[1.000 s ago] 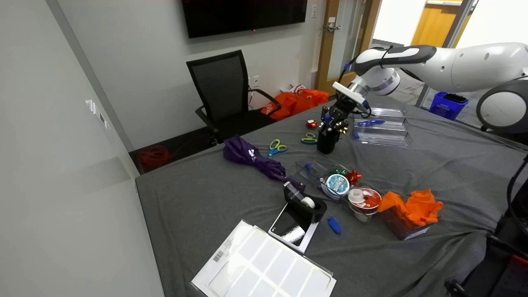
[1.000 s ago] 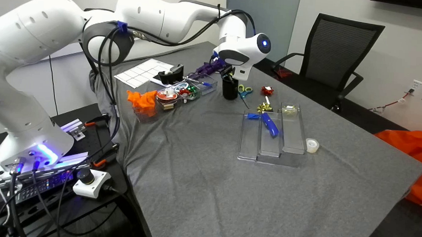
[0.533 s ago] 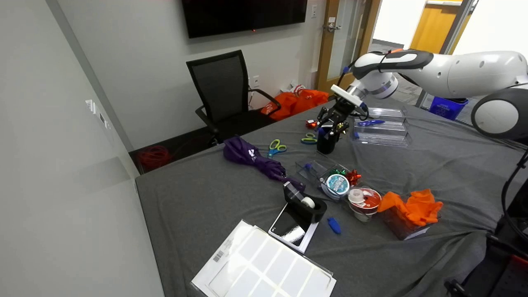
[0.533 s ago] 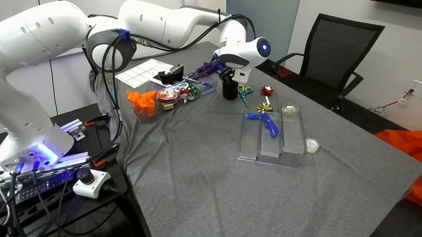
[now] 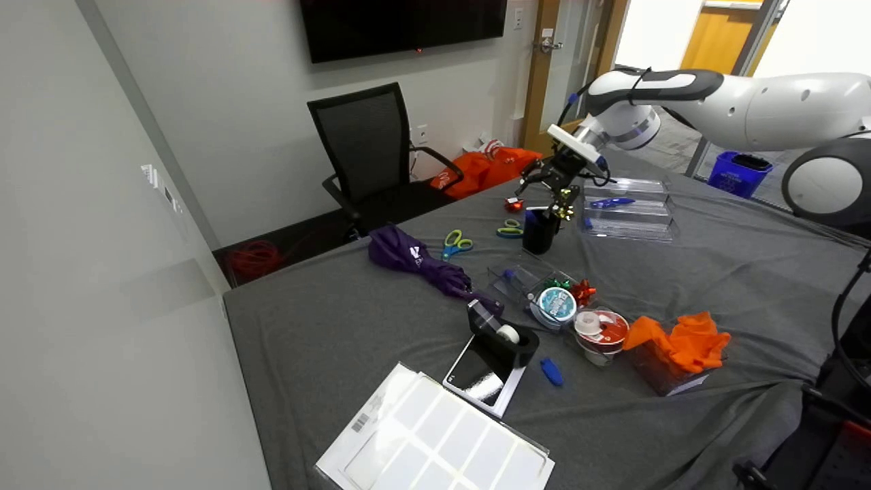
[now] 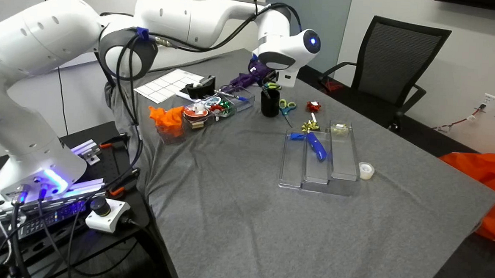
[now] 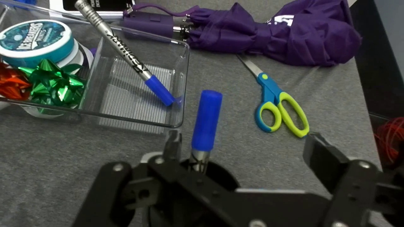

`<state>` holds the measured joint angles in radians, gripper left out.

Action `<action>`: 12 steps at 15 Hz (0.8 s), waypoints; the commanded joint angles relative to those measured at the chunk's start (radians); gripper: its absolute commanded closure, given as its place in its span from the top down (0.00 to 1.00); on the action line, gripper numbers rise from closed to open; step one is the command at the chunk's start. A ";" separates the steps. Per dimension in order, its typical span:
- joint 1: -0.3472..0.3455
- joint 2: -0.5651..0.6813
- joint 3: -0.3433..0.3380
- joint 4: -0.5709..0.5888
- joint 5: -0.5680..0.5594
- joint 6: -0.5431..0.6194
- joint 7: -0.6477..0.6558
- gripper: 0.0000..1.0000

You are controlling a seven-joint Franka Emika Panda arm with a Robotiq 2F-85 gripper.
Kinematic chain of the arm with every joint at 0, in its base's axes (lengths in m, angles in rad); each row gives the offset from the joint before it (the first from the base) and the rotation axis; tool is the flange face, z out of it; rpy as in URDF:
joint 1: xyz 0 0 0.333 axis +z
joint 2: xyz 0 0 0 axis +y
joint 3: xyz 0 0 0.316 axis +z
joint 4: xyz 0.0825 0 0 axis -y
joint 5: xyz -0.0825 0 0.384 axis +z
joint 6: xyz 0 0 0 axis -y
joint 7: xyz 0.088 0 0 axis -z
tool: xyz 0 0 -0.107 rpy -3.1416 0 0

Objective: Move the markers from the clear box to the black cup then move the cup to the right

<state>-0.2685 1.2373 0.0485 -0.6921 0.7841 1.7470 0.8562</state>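
A silver marker with a blue cap (image 7: 206, 119) stands in the black cup (image 5: 537, 237), its cap well above the dark rim (image 7: 225, 175) in the wrist view. My gripper (image 7: 243, 142) is open over the cup, its fingers wide apart. The marker is between them, nearer the left finger and not gripped. In an exterior view the gripper (image 5: 544, 194) hangs just above the cup. Another silver marker (image 7: 126, 55) with a blue cap lies slanted in the clear box (image 7: 184, 107), beside the cup. That box also shows in an exterior view (image 6: 246, 106).
A purple umbrella (image 7: 227, 31) and scissors (image 7: 270, 88) lie near the cup. A mint tin (image 7: 34, 39) and bows crowd the clear box. A stepped clear tray (image 6: 292, 175) holds blue items. The tape dispenser (image 5: 510, 340) and orange cloth (image 5: 680, 340) stand toward the front.
My gripper, shut on the marker a second ago, went down to the cup, opened and rose slightly. The marker now sits lower, in the cup. The cup has not moved.
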 commanded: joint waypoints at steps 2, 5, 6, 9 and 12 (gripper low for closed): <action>0.026 -0.085 -0.020 -0.060 -0.057 -0.045 -0.081 1.00; 0.072 -0.124 -0.044 -0.102 -0.135 -0.033 -0.108 1.00; 0.093 -0.137 -0.056 -0.119 -0.166 -0.016 -0.113 1.00; 0.139 -0.192 -0.070 -0.192 -0.226 0.003 -0.145 1.00; 0.171 -0.270 -0.080 -0.306 -0.257 0.045 -0.207 1.00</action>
<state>-0.1236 1.0939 -0.0085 -0.8087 0.5577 1.7341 0.7274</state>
